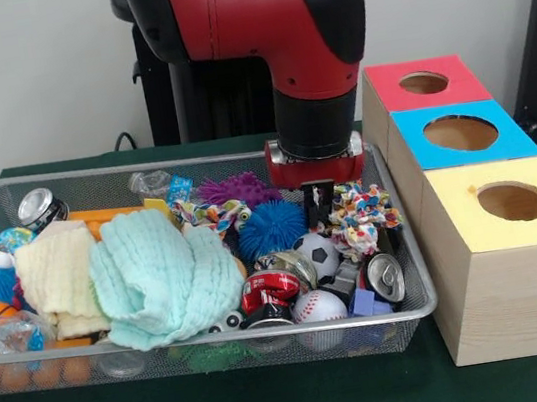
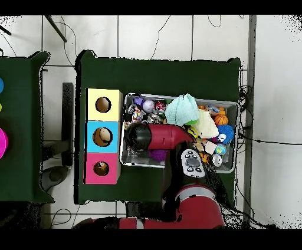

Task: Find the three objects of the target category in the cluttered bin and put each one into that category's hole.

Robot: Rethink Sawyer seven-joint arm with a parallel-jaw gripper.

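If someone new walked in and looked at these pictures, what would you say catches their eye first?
Most likely the big red and black arm, coming down from the top of the front view into the right part of the wire mesh bin. Next, the bin's colourful clutter, above all the mint green cloth heaped in the middle. Then the three wooden boxes to the bin's right, topped red, blue and yellow.

Three wooden boxes (image 1: 478, 180), one wire bin (image 1: 219, 342), two cloths (image 1: 158, 273).
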